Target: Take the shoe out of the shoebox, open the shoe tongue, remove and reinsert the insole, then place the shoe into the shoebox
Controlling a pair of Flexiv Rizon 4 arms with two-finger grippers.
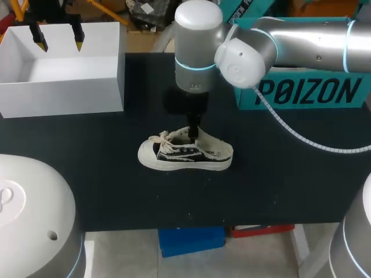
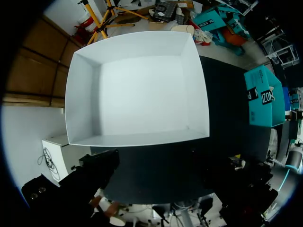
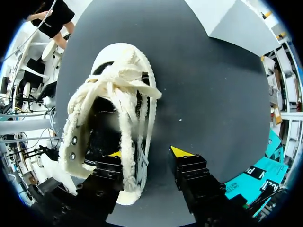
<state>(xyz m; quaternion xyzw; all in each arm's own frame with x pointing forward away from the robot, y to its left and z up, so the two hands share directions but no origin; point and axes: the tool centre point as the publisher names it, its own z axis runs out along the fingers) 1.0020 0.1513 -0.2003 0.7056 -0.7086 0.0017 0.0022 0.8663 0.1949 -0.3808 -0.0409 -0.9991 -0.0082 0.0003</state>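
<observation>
- The shoe point(image 1: 185, 153) lies on the bench point(image 1: 290, 191), out of the white shoebox point(image 1: 64, 92) (well apart, past the shoe's toe).
- The right pincer point(image 3: 147, 153) is at the shoe's opening, fingers apart: one inside, one outside the side wall.
- The left pincer point(image 1: 58, 36), fingers apart, hangs far from the shoe, over the shoebox.
- The shoe has just been set down: let go of its side wall and back away; the insole point(image 3: 102, 135) step comes later.

A: Where does your shoe point(image 1: 185, 154) sit?
B: Mid-table point(image 1: 290, 185), upright on its sole, toe toward your left arm's side. Low sneaker, black canvas, cream sole and toe cap. Cream laces point(image 3: 120, 90) bunched loose over the tongue.
A: And your shoebox point(image 1: 110, 69)?
B: White, open side up, at the far left corner, well apart from the shoe.
</observation>
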